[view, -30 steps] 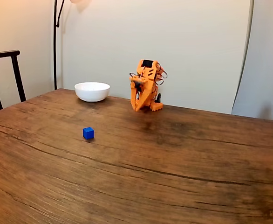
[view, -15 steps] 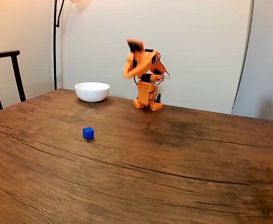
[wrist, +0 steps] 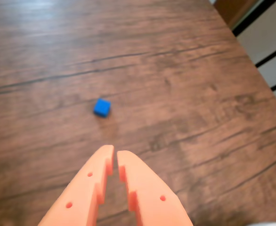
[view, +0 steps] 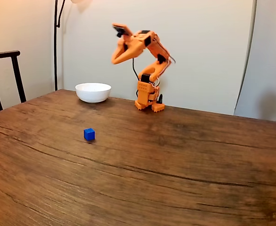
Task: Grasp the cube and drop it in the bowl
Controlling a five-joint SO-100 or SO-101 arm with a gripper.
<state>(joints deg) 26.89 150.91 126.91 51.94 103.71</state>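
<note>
The tiny blue cube (view: 89, 134) lies alone on the wooden table (view: 175, 160), left of centre in the fixed view. In the wrist view the cube (wrist: 101, 107) sits a little beyond and left of my fingertips. The white bowl (view: 93, 92) stands at the table's far edge, behind the cube and left of the arm's base. My orange gripper (view: 114, 60) hangs high in the air above the table, right of the bowl and well clear of the cube. Seen from the wrist, the gripper (wrist: 115, 153) has its two fingers almost together with nothing between them.
A dark chair back (view: 6, 61) stands beyond the table's left side, and a black lamp pole (view: 56, 42) rises behind the bowl. The arm's base (view: 149, 96) sits at the far table edge. The table's left edge appears in the wrist view.
The arm has unfolded from a crouched pose at its base and lifted up and to the left. Cube and bowl have stayed put.
</note>
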